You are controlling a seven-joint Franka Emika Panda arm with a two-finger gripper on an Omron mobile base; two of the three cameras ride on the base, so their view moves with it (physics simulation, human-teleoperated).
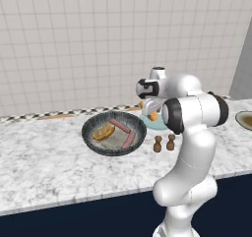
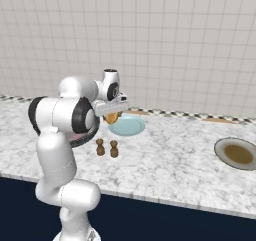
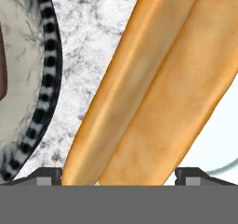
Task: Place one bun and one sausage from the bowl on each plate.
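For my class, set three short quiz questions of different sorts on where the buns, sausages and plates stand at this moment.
1. True or false: the gripper holds a bun.
2. What remains in the bowl? A) two sausages and a second bun; B) nothing; C) one sausage.
3. Fill in: the held bun hangs at the near edge of the pale ____ plate.

Key: 1 true; 2 A; 3 blue.

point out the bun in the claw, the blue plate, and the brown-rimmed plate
bun (image 3: 153, 93): hand view, on the seam between its two halves.
blue plate (image 2: 131, 126): right base view, bare centre.
brown-rimmed plate (image 2: 220, 147): right base view, left rim.
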